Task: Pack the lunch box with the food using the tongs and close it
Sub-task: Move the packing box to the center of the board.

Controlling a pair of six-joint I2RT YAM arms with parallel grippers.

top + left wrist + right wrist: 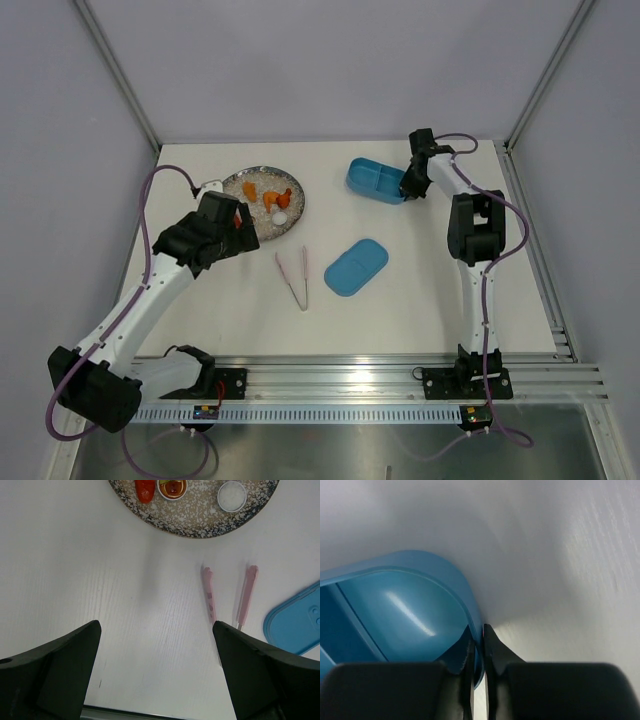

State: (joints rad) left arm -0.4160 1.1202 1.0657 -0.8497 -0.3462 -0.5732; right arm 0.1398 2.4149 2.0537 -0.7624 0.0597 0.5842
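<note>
From above, the right arm [470,228] stretches to the blue plastic lunch box [372,178] at the back of the white tabletop [300,160], probably to drag it nearer; the left arm [150,290] bends by the speckled grey plate [290,225] of orange food [272,198]. The left wrist view shows its jaws spread wide, with the slender pink tongs [209,594] just ahead. The right wrist view shows the jaws pinching the box's rounded end wall.

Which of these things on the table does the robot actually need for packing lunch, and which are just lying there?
Needed: lunch box, its blue lid, tongs, food.
Just lying about: the speckled plate, which only holds the food.
</note>
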